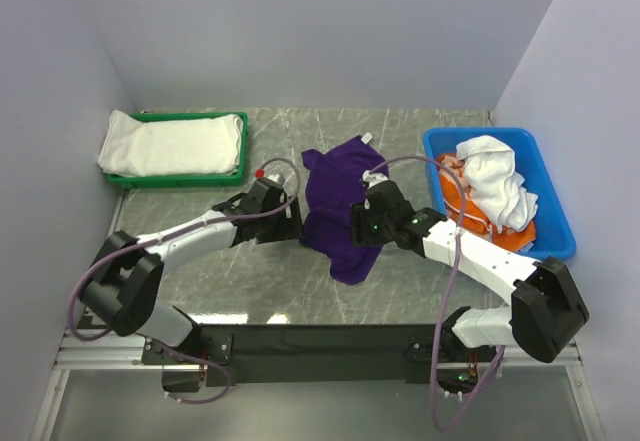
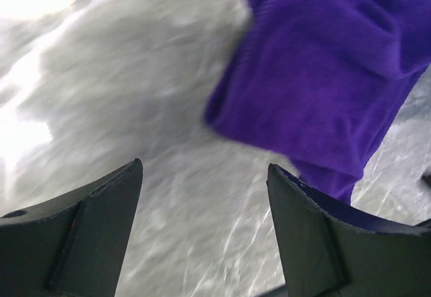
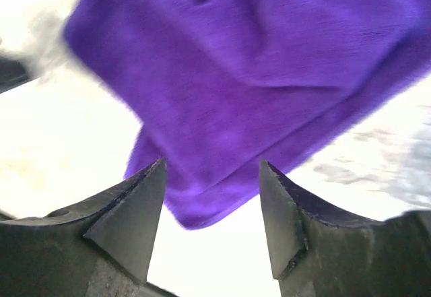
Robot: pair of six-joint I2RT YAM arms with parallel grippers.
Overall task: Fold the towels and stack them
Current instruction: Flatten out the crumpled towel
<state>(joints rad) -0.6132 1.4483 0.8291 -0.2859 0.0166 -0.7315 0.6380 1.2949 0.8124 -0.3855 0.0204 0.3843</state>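
Purple towel (image 1: 340, 206) crumpled flat on table, centre of top view, between both arms. Left gripper (image 2: 205, 169) at towel's left edge: fingers spread, nothing between them, bare marble below. Right gripper (image 3: 212, 166) over towel's lower right part: fingers apart, towel corner shows in gap, not pinched. White towel (image 1: 170, 144) folded in green tray (image 1: 175, 178), upper left. Blue bin (image 1: 550, 231), right, holds second white towel (image 1: 495, 176) on orange towel (image 1: 465, 206).

White tubular links of the left arm (image 1: 190, 231) and right arm (image 1: 480, 256) join bulky black joint housings (image 1: 125, 291); grey-purple cables (image 1: 70, 306) loop beside each; matte black wedge-shaped fingers (image 2: 87, 236) taper to blunt tips; small green lights (image 1: 372, 226) glow on the right wrist.
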